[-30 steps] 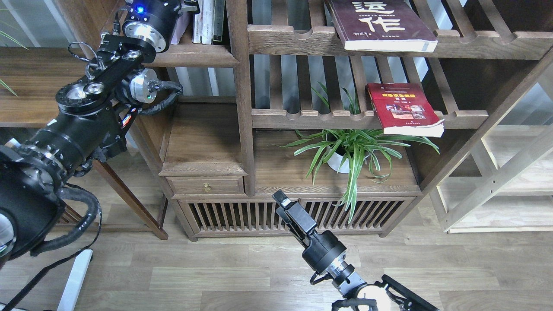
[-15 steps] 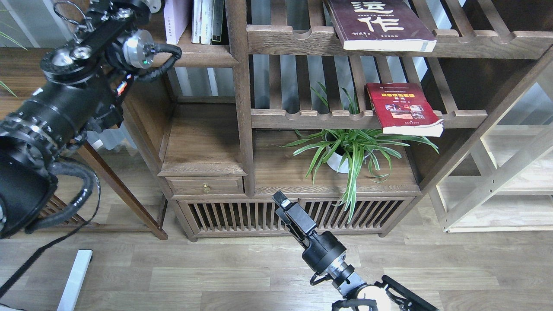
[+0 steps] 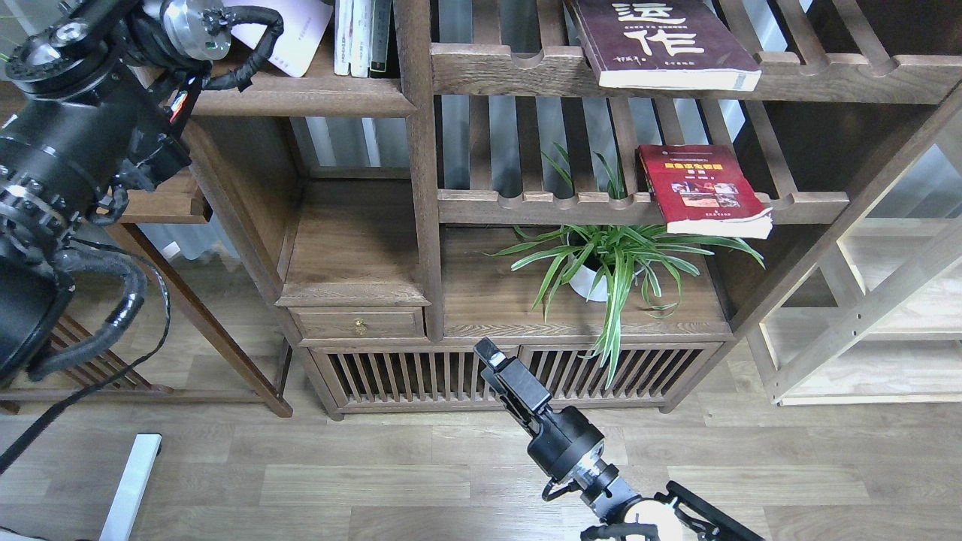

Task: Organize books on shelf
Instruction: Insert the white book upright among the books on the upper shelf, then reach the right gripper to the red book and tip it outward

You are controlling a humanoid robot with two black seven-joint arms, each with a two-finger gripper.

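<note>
Wood-plank flooring runs under a dark-brown wooden bookcase (image 3: 421, 225) that fills the upper part of the head view. I count three large paperbacks. The white-lilac book (image 3: 289, 34) sits tilted at top left, resting on the solid shelf (image 3: 301, 96) with the thick rounded front lip, its upper part cut off by the frame edge. The maroon book (image 3: 661, 41) with big cream characters lies flat on the upper slatted rack (image 3: 511, 68), its front edge overhanging the scalloped rail. The red book (image 3: 703, 188) with yellow title and photos lies flat on the lower slatted rack (image 3: 526, 204), also overhanging its rail. Three thin upright books (image 3: 363, 34) stand on the solid shelf just right of the white-lilac book.

One potted spider plant (image 3: 609, 263) stands on the cabinet top below the red book. One small drawer (image 3: 359, 323) with a brass knob sits at lower left.

My left arm rises past the top-left corner; its gripper is outside the frame. My right gripper (image 3: 492, 357) hangs low at centre, before the slatted cabinet base, holding nothing; I cannot tell how far its fingers are apart.
</note>
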